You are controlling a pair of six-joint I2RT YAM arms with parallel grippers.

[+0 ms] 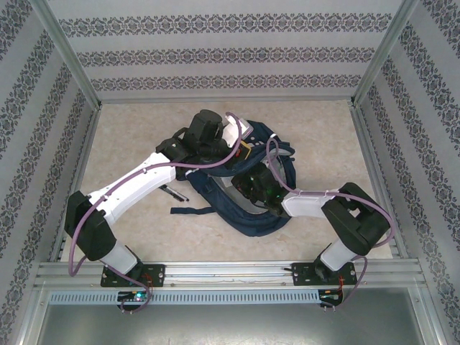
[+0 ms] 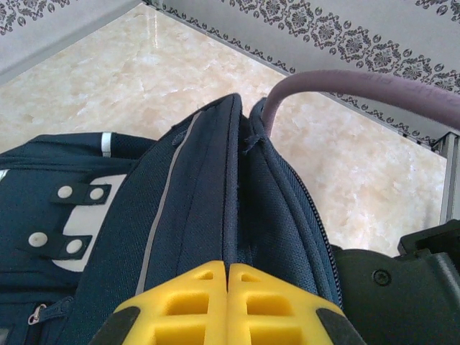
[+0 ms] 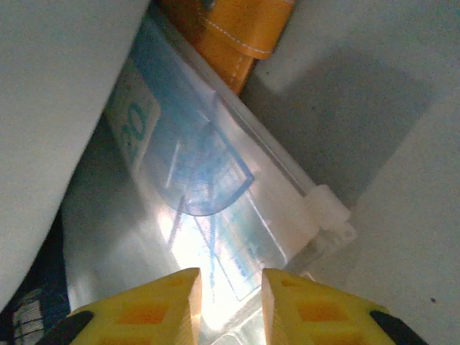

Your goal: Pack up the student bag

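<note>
**Bag Mouth Held Open for Loading**

The student bag (image 1: pixel 251 219) lies in the middle of the counter (image 1: pixel 136 136). The left gripper (image 2: pixel 228 269) has its jaws pressed together on the bag's zipper rim, apparently to keep the mouth open. Inside the bag, the right gripper (image 3: pixel 231 277) has its jaws narrowly spread about a clear zip pouch (image 3: pixel 237 201). It cannot be told whether they grip it. A tan leather case (image 3: pixel 230 29) lies beyond the pouch.

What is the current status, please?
Left gripper pinching student bag rim. Right gripper inside bag, at clear pouch, grip unclear. Orange case behind it.

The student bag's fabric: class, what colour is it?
Dark navy; the student bag shows best in the left wrist view.
</note>
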